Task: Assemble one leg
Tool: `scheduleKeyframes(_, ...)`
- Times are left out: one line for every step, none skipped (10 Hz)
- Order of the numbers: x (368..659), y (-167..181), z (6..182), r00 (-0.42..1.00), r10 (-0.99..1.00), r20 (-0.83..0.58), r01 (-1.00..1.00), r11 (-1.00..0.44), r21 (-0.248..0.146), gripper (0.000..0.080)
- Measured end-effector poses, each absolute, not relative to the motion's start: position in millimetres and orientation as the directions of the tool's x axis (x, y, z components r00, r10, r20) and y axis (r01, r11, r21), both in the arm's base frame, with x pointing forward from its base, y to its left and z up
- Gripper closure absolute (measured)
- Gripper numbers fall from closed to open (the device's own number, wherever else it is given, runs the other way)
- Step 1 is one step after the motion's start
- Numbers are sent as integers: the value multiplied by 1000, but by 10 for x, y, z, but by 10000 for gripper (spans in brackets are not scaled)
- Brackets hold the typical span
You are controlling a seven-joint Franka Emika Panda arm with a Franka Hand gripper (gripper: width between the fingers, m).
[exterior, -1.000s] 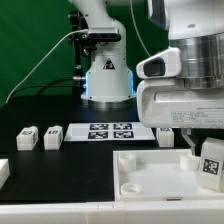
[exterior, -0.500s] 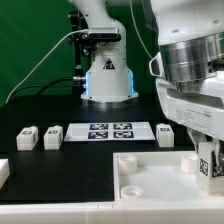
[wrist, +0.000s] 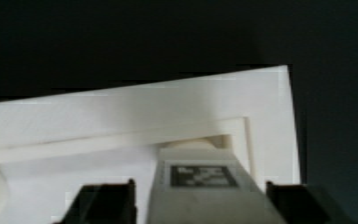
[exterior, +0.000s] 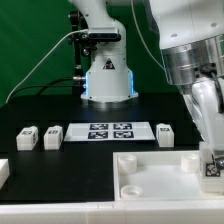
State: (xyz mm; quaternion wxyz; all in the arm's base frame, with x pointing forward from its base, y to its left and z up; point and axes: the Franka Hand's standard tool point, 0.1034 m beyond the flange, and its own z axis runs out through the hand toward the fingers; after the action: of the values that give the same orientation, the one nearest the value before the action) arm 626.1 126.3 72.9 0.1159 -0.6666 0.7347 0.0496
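1. The gripper [exterior: 211, 160] is clamped on the leg [wrist: 202, 178], a small white block. Its black-and-white marker faces the wrist camera, and dark fingers [wrist: 105, 205] flank it on both sides.
2. In the exterior view, the held leg stands at the exterior view's right edge, set in a corner of the square white tabletop [exterior: 150, 178].
3. The wrist view shows a recessed corner pocket [wrist: 185, 135] around the leg. Judging from this, you should let go of the leg, turn the gripper back, and grip it again to go on screwing it in.
4. Three loose legs [exterior: 53, 135] and the marker board [exterior: 108, 131] lie well apart, behind the tabletop.
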Motion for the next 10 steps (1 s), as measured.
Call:
scheduleKeyframes(6259, 1263, 728, -70, -969, -235, -992, 92, -85, 283)
scheduleKeyframes(6245, 1244, 720, 98, -972, -215, -991, -75, -112, 178)
scheduleKeyframes(6231, 1213, 715, 268, -944, -193, -960, -246, -132, 178)
scheduleKeyframes(6234, 1179, 719, 382, -907, -175, -921, -360, -148, 158)
scheduleKeyframes(6221, 1181, 726, 541, -829, -145, -840, -523, -146, 151)
scheduleKeyframes(6211, 1234, 731, 634, -764, -121, -773, -619, -142, 151)
scheduleKeyframes(6221, 1246, 716, 694, -715, -88, -718, -676, -168, 150)
scheduleKeyframes(6219, 1234, 709, 761, -645, -70, -646, -743, -175, 150)
scheduleKeyframes(6220, 1228, 709, 807, -588, -56, -588, -789, -179, 150)
scheduleKeyframes(6223, 1212, 708, 882, -470, -28, -467, -866, -178, 150)
